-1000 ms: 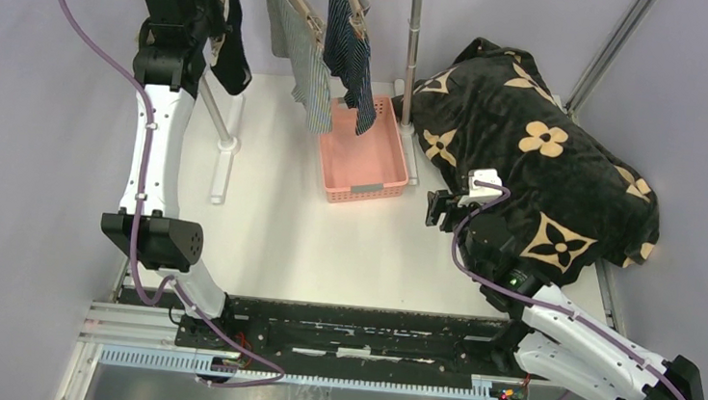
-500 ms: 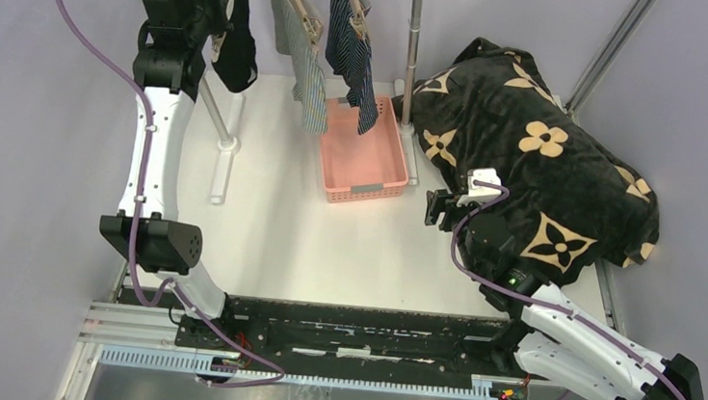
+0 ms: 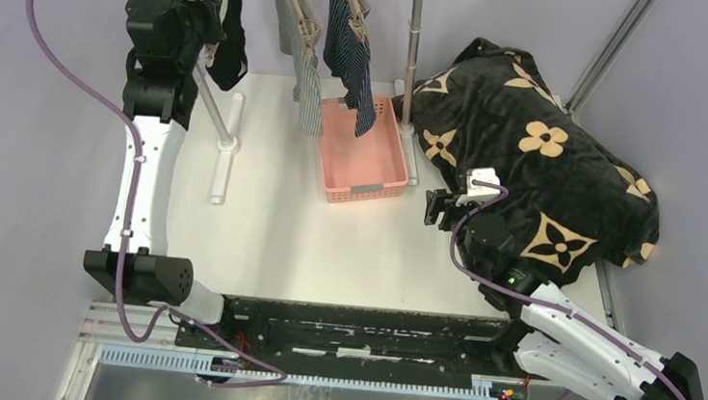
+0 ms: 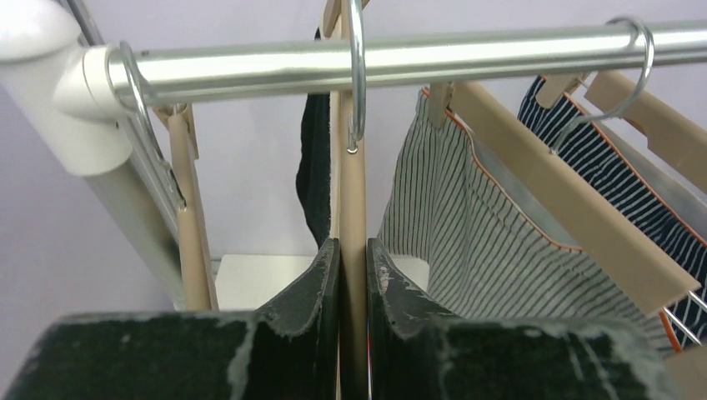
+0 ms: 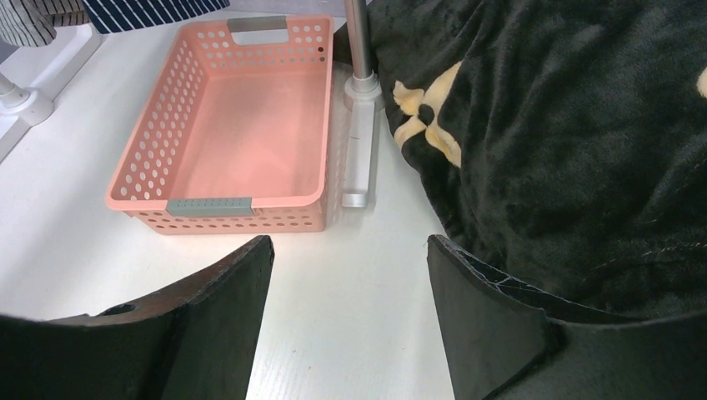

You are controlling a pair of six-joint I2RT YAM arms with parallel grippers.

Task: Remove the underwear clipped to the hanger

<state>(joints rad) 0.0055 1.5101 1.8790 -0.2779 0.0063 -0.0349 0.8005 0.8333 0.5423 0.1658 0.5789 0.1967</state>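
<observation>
The left gripper (image 4: 352, 250) is raised to the metal rail (image 4: 467, 57), and its fingers are seen pressed together on the first wooden hanger (image 4: 352, 196), which is viewed edge-on between them with only that wood in the narrow gap. The black underwear (image 4: 315, 179) is hung from this hanger, just beside the left finger and behind it. On the next hanger along the rail the grey-and-white striped underwear (image 4: 467, 242) is clipped, and further right the navy striped underwear (image 4: 604, 179) is clipped to a third hanger. In the top view all three garments are seen suspended at the far edge of the white table (image 3: 280, 223), the black one nearest the left arm and the navy one above the far end of the pink basket (image 3: 363, 190). Nothing is seen lying in the basket. The right gripper (image 5: 348, 250) is held low over the table with its fingers spread wide and nothing between them; it is placed near the basket's front wall and just beside the black blanket (image 5: 567, 125) with tan flower marks, which is heaped on the table's right side.
</observation>
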